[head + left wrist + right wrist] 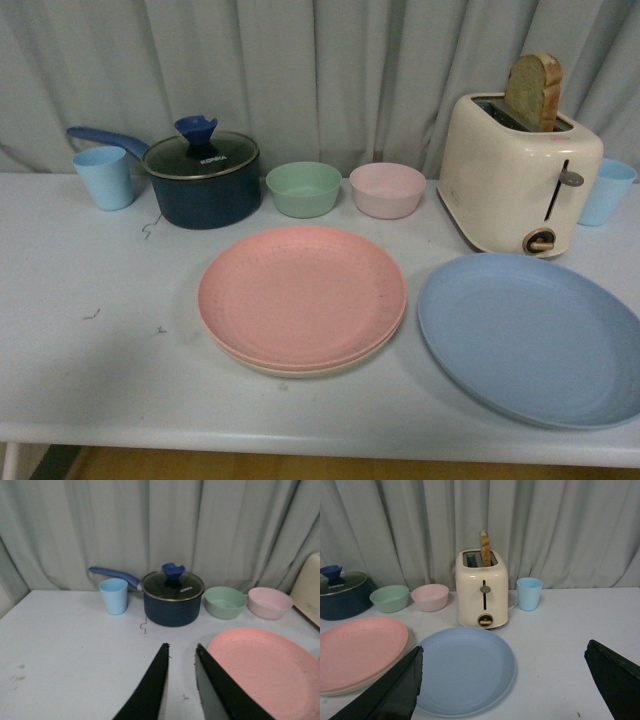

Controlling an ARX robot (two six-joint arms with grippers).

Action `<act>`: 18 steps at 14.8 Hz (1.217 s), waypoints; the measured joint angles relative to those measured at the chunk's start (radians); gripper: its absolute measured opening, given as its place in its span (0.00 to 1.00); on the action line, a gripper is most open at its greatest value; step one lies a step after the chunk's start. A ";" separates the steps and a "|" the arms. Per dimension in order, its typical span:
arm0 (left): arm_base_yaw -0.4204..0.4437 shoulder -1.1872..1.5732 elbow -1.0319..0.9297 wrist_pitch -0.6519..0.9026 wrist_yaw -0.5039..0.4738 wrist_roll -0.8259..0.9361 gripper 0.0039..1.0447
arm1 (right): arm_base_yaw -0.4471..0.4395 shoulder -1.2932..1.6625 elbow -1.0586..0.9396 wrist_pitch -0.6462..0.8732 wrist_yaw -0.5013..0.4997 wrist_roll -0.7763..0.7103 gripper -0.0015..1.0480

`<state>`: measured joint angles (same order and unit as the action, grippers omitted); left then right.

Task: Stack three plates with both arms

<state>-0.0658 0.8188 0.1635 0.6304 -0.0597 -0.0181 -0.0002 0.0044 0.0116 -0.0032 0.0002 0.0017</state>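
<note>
2/3 stacked: pink plate (300, 295) on cream plate (300, 369)
Blue plate (530, 335) unstacked right of pink plate; left gripper (182, 646) ajar, right gripper (504, 651) wide, both empty

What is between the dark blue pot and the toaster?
Two small bowls stand there: a green bowl nearer the pot and a pink bowl nearer the toaster. The front view shows it best.

Front cam on robot body, looks fwd + down across table (80, 360) toward curtain (300, 70), left wrist cam well above table, faces pot (172, 607) side, right wrist cam well above table, faces toaster (482, 600) side, all 3 views share pink plate (300, 295), green bowl (303, 188), pink bowl (387, 190)
</note>
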 joint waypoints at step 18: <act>0.065 -0.561 -0.153 -0.369 0.060 0.003 0.01 | 0.000 0.000 0.000 0.000 0.000 0.000 0.94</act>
<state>-0.0010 0.2577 0.0109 0.2611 -0.0002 -0.0147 -0.0002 0.0044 0.0116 -0.0032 0.0002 0.0017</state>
